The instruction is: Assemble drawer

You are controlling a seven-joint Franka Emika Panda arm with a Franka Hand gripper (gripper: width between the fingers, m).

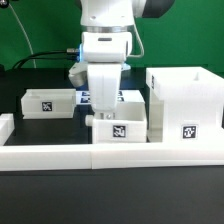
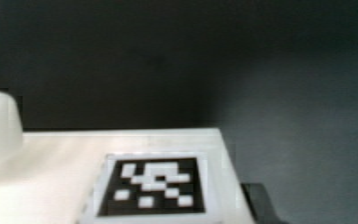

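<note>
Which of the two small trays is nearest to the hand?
The middle tray, just under the hand, beside the tall box; the other tray stands off at the exterior view's left.

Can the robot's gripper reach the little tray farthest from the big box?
Probably yes: that tray is open with nothing over it, and the gripper hangs close by, near the other tray.

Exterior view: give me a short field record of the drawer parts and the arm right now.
housing: upright, open top, exterior view's right
left tray: exterior view's left, standing alone
middle tray: beside housing, under gripper
gripper: low over middle tray; fingers hidden, open or shut unclear
white bar: lying in front of the trays
</note>
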